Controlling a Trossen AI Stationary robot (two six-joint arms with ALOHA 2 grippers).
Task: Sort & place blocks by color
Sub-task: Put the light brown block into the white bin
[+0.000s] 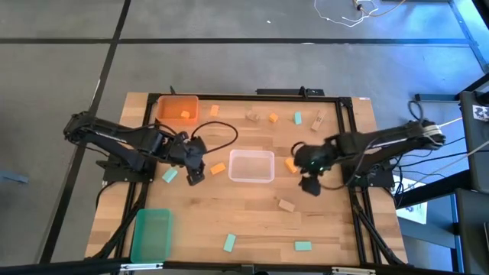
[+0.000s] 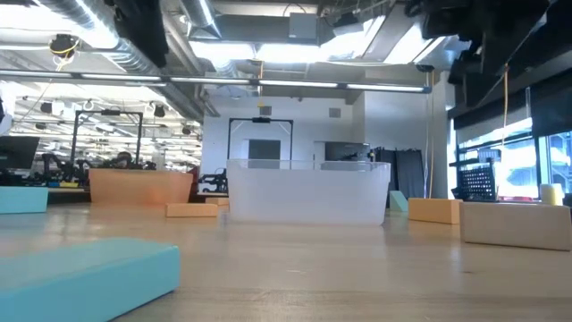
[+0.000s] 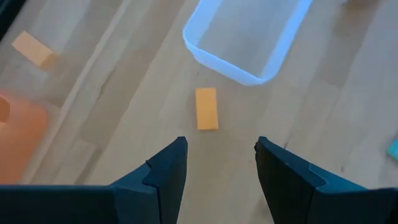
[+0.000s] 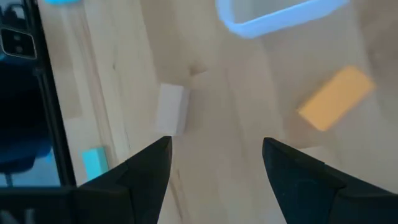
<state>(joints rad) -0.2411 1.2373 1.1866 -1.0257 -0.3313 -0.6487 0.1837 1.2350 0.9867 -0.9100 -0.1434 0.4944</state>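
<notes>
Small orange, mint and tan blocks lie flat, scattered over the wooden table. My left gripper [image 1: 195,174] hovers open left of the clear bin [image 1: 251,166]. An orange block [image 3: 206,108] lies just ahead of its fingers [image 3: 221,146], untouched. My right gripper [image 1: 309,183] hovers open to the right of the clear bin. A tan block [image 4: 171,109] and an orange block [image 4: 336,98] lie on the table beyond its fingers [image 4: 216,146]. One orange block [image 1: 185,114] lies inside the orange bin [image 1: 177,108].
The green bin [image 1: 151,233] stands at the near left corner and the orange bin at the far left. More blocks lie along the far edge [image 1: 273,118] and near edge [image 1: 303,246]. A black frame rail [image 1: 348,137] runs along the table's sides.
</notes>
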